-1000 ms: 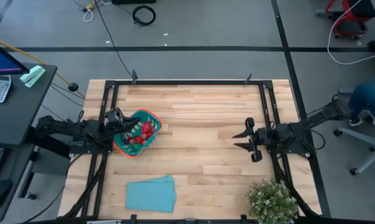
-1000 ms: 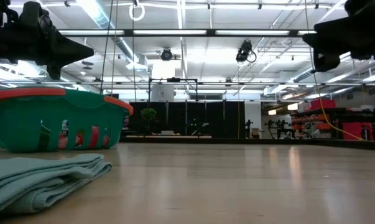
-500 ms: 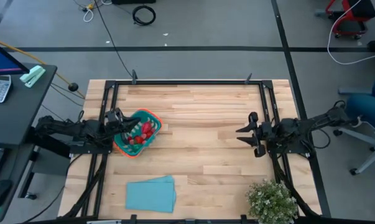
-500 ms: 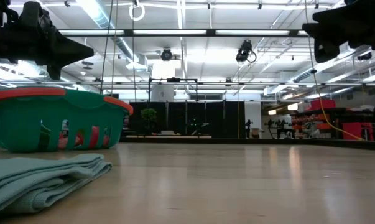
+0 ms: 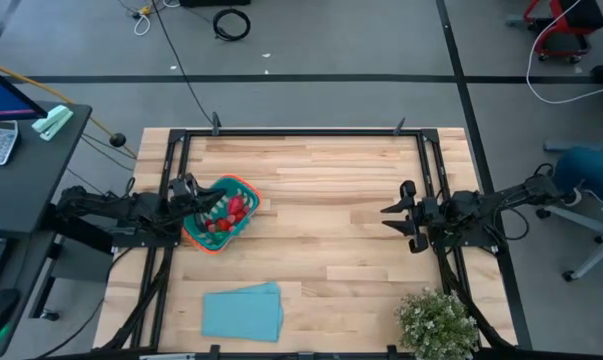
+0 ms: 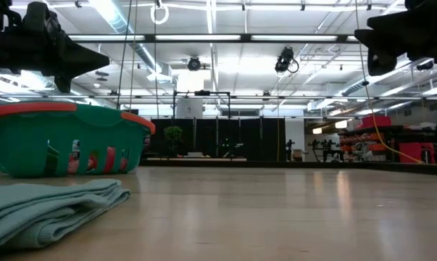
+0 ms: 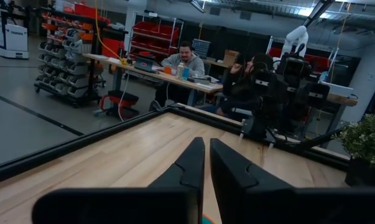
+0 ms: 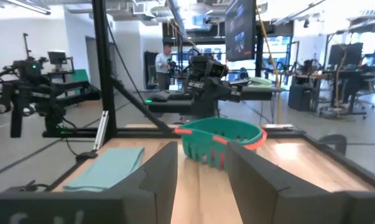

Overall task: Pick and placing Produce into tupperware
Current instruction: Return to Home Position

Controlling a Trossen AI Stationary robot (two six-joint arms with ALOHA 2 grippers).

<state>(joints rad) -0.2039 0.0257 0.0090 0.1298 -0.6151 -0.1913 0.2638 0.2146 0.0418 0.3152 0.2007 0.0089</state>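
small red and pink toy produce (image 5: 231,212) is seen lying inside the teal-green plastic tub with an orange rim (image 5: 209,246), set at the left of the pale wooden worktop (image 5: 321,170). the left hand (image 5: 218,204) is held above the tub, narrowed almost together and empty. the right hand (image 5: 386,216) is partly open, empty, well apart at the right.
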